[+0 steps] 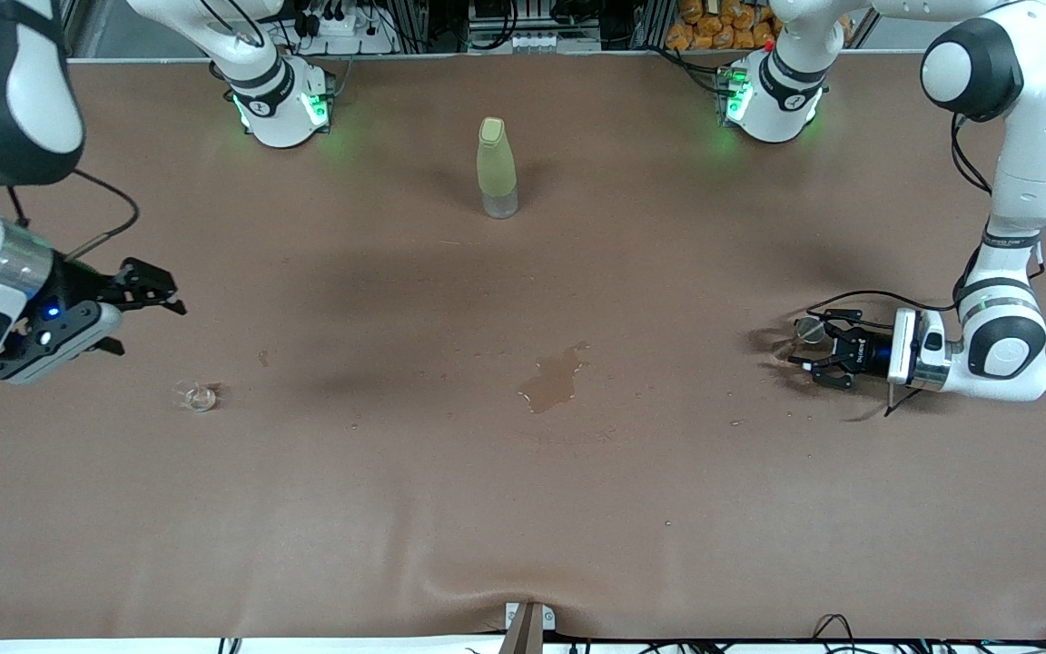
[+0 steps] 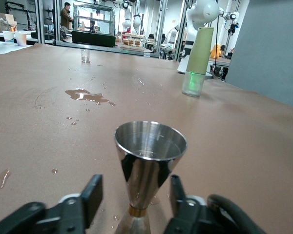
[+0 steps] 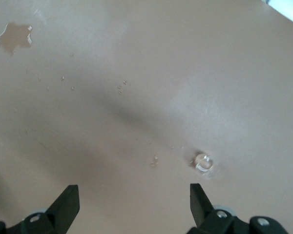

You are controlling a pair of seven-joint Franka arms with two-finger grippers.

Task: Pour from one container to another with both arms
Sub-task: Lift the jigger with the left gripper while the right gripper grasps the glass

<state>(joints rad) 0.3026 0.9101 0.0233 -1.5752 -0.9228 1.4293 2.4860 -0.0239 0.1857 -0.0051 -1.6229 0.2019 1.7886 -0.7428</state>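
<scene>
1. While the left gripper [image 1: 812, 350] is lying low at the left arm's end of the table [image 1: 450, 509], its two fingers [image 2: 90, 197] are sitting on either side of the metal cup's [image 2: 150, 161] narrow stem, with a sliver of gap showing on each side; whether they are actually touching the stem, I cannot tell.
2. The metal cup is standing upright on the table between those fingers, its round rim wide at the top and its body narrowing to a thin waist, then widening again below.
3. The right gripper [image 1: 140, 313] is hanging in the air over the right arm's end of the table, its fingers [image 3: 66, 207] spread wide apart with nothing between them.
4. The clear cup [image 1: 197, 395] is sitting on the table below the right gripper, tiny and glassy, touched by neither finger.
5. A brown puddle [image 1: 555, 377] is lying on the table roughly midway between the two cups, with small droplets scattered around it.
6. A tall yellow-green bottle [image 1: 497, 168] is standing upright near the middle of the table, farther from the front camera than the puddle and well apart from both cups.
7. Both arm bases are glowing with green lights along the table's edge farthest from the front camera.
</scene>
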